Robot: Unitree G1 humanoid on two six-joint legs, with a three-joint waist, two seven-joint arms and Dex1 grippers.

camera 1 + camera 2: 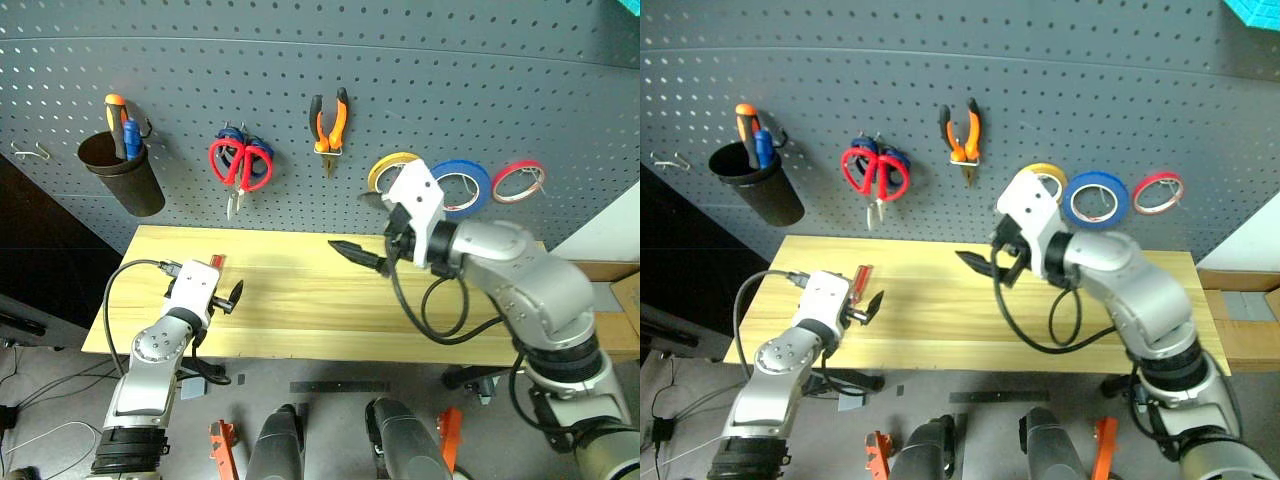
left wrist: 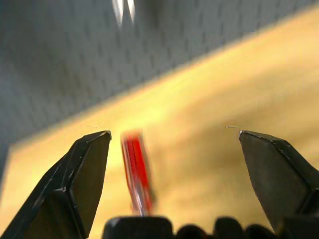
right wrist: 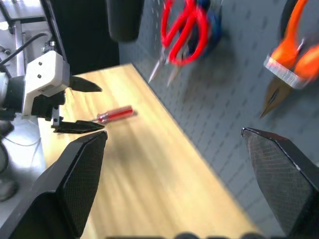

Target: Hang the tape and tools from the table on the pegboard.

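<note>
A slim red-handled screwdriver (image 1: 215, 263) lies on the light wooden table (image 1: 300, 305) at its left end. My left gripper (image 1: 222, 282) stands open just on my side of it, its fingers either side of the handle (image 2: 137, 172) without closing on it. My right gripper (image 1: 362, 240) hovers open and empty over the table's middle, pointing left. On the dark grey pegboard (image 1: 300, 50) hang the red-handled scissors (image 1: 240, 163), the orange-and-black pliers (image 1: 330, 120) and the blue tape (image 1: 462, 186). The right wrist view takes in the screwdriver (image 3: 114, 114), scissors (image 3: 184, 30) and pliers (image 3: 294, 55).
A black cup (image 1: 125, 175) on the pegboard's left holds orange- and blue-handled tools. Blue-handled scissors hang behind the red ones. A yellow tape roll (image 1: 385, 165) and a red tape roll (image 1: 518, 181) flank the blue one. Cardboard boxes (image 1: 615, 290) sit right of the table.
</note>
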